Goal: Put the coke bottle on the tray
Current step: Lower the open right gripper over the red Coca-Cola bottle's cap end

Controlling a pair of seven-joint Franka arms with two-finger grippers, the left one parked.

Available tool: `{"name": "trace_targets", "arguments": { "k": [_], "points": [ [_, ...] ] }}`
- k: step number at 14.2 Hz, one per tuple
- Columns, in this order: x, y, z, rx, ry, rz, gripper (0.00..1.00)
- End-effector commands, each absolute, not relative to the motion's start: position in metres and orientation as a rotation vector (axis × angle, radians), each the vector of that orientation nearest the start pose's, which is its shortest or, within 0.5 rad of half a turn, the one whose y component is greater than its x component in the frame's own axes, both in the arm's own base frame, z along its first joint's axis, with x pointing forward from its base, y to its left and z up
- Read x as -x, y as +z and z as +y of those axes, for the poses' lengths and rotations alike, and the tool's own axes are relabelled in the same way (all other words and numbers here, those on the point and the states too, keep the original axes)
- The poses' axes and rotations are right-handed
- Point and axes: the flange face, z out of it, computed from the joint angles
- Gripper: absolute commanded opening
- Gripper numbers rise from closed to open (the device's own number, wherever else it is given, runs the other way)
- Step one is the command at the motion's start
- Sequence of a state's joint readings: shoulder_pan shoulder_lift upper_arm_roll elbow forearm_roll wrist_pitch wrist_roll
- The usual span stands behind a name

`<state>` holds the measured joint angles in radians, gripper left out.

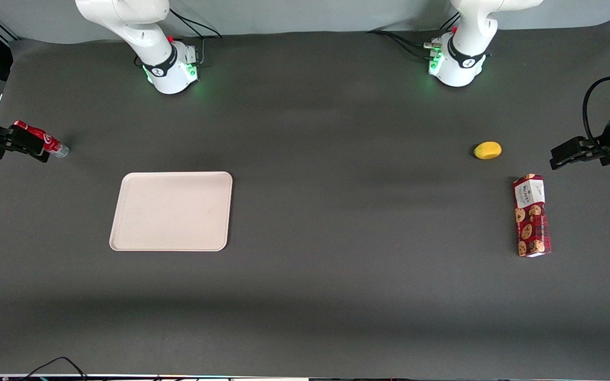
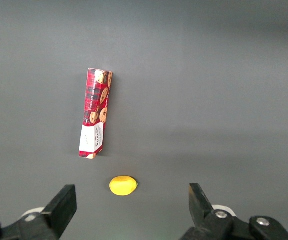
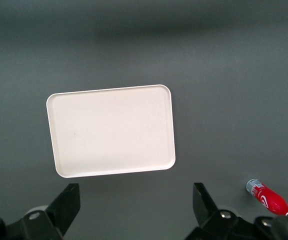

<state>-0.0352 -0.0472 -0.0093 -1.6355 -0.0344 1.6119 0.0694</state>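
Hand [image 1: 25,144] of the working arm poised above the dark surface [image 1: 337,296] at that arm's end, fingers [image 3: 68,204] spread wide with nothing between them. Coke bottle [image 1: 45,142] lying on its side on the surface, just beside the hand and outside its grasp, silvery base [image 3: 254,186] pointing toward the tray. Cream-white tray [image 1: 171,211] flat and bare, well apart from the bottle, at roughly four o'clock from it in the front view. Toward the parked arm's end, a red cookie-print box [image 1: 531,216] lying flat, with a small yellow fruit [image 1: 487,150] near it at about eleven o'clock.
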Motion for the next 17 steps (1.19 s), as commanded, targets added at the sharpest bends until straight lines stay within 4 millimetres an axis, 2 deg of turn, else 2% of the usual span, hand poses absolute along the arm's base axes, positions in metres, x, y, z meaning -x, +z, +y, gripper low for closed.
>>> {"name": "trace_targets", "arguments": {
  "k": [1,13,17],
  "points": [
    [-0.545,0.627,-0.027,3.166,-0.031,0.215,1.0],
    [-0.548,0.623,-0.016,3.107,-0.02,0.204,1.0],
    [-0.547,0.623,-0.022,3.078,-0.02,0.222,1.0]
  ]
}}
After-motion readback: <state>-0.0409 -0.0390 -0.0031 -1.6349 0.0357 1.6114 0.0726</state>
